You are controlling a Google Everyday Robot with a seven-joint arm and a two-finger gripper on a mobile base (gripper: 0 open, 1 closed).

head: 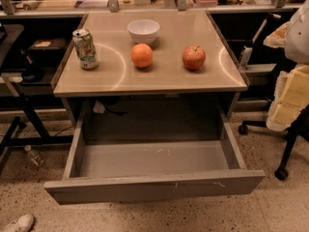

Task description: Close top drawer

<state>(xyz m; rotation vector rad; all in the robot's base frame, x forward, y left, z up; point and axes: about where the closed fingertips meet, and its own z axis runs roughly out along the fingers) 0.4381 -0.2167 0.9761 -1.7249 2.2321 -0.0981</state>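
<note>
The top drawer (154, 186) is a wide, shallow grey drawer, pulled far out from under the table toward the camera. Its long plain front panel has small white scratches near the right side. The inside of the drawer holds nothing that I can see. My right gripper is in view. A white rounded shape (298, 30) at the upper right edge is part of it.
The tabletop (145, 79) above the drawer holds a soda can (85, 49), a white bowl (143, 30), an orange (142, 55) and a red apple (193, 57). A black chair stands at the right. A plastic bottle (34, 156) and a shoe (17, 224) lie on the floor at the left.
</note>
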